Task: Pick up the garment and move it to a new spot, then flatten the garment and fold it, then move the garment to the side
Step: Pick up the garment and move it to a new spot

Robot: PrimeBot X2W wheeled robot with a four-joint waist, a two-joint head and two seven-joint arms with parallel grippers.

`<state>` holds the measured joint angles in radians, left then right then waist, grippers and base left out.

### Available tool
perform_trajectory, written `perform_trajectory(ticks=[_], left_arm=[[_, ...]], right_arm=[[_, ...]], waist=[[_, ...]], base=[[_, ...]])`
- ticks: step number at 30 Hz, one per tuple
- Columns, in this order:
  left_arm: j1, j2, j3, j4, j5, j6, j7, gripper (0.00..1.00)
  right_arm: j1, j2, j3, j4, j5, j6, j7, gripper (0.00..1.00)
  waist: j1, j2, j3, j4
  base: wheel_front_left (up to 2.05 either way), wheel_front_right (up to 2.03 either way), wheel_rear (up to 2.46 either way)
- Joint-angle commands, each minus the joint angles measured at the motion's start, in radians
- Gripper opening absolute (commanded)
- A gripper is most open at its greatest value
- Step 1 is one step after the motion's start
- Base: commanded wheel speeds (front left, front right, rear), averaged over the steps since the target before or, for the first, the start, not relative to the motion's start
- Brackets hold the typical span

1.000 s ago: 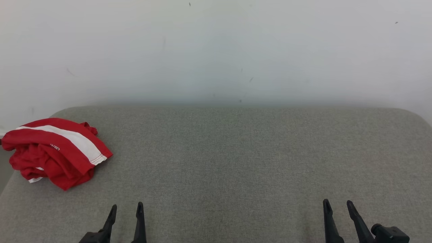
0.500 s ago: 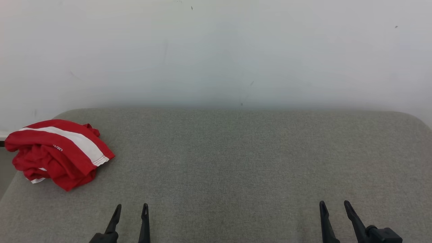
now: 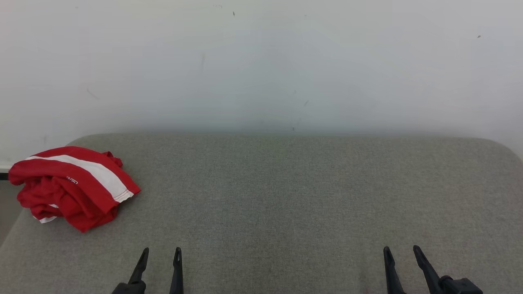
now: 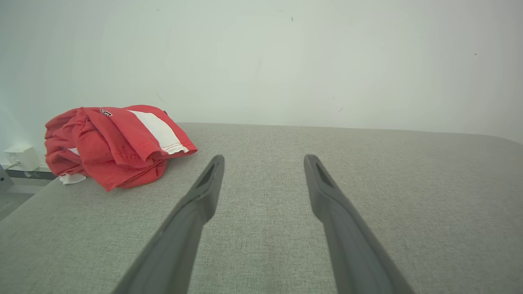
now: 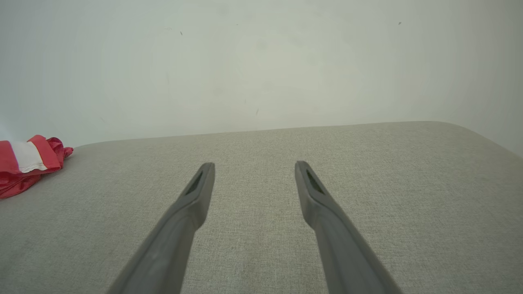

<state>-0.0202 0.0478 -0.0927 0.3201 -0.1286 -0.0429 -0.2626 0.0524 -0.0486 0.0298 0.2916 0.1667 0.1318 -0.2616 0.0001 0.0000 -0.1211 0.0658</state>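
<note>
The garment (image 3: 73, 188) is lying bunched in a loose heap at the far left of the grey cushion (image 3: 286, 196), right by its left edge, apparently just as it was dropped and not yet picked up. Its long axis is running roughly left to right. The white stripe across its top fold is slanting from far left toward near right, and the hemmed corner is pointing right, toward the middle of the cushion. The left gripper (image 3: 161, 250) is hovering at the near edge, well apart from the heap, jaws spread wide and holding nothing. The right gripper (image 3: 399, 247) is waiting near the right side, equally wide and empty. Both are probably parked ready, with the left one better placed to reach.
</note>
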Motion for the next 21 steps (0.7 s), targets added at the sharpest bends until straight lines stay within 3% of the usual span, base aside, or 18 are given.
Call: perform_trajectory(ticks=[1,12,21], left_arm=[[0.013,0.005,-0.001,0.003,-0.009,0.004,-0.003,1.00],[0.019,0.005,0.002,0.023,-0.052,0.006,-0.003,1.00],[0.017,0.005,0.030,0.028,-0.048,-0.004,-0.004,1.00]], right_arm=[[0.011,-0.003,0.000,-0.002,-0.004,-0.002,-0.005,1.00],[0.027,-0.003,-0.008,0.002,0.005,-0.002,0.006,1.00],[0.021,-0.003,0.006,0.003,0.027,-0.002,0.007,1.00]], waist=[[-0.0001,0.0000,-0.001,0.001],[-0.0001,0.0000,0.002,0.055],[-0.0001,0.0000,0.027,0.210]], base=[[0.00,0.00,0.00],[0.00,0.00,0.00],[0.00,0.00,0.00]])
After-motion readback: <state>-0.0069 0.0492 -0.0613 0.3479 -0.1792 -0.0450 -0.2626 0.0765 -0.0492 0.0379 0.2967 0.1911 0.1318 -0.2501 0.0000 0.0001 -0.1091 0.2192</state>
